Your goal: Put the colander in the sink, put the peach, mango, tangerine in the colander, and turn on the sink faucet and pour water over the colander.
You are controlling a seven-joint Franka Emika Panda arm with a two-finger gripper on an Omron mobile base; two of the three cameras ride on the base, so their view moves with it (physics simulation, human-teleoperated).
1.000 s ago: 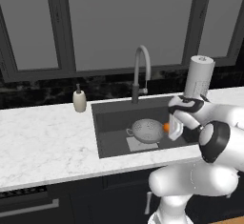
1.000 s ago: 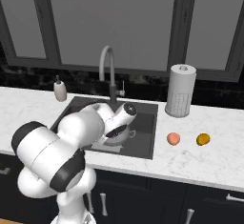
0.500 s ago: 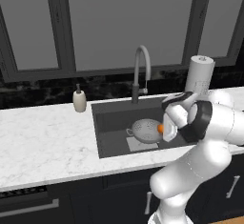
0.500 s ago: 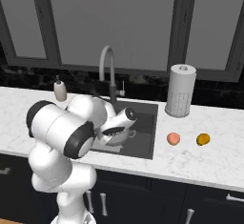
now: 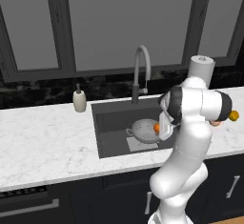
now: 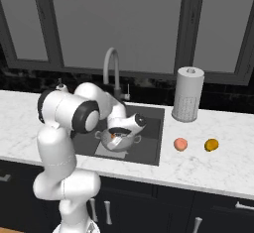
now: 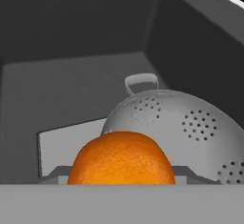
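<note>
Carrying small round orange tangerine (image 7: 122, 157) — gripper (image 5: 161, 128) closed on it, still over sink (image 5: 112, 118). Perforated metal colander (image 7: 186, 132) just beyond jaws — release looks next.

no readable text, labels, brands, numbers or signs anywhere

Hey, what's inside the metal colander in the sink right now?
No fruit is visible inside the perforated silver metal colander; its interior is mostly hidden. The round orange tangerine sits in the claw just beside it, above the dark grey sink.
</note>
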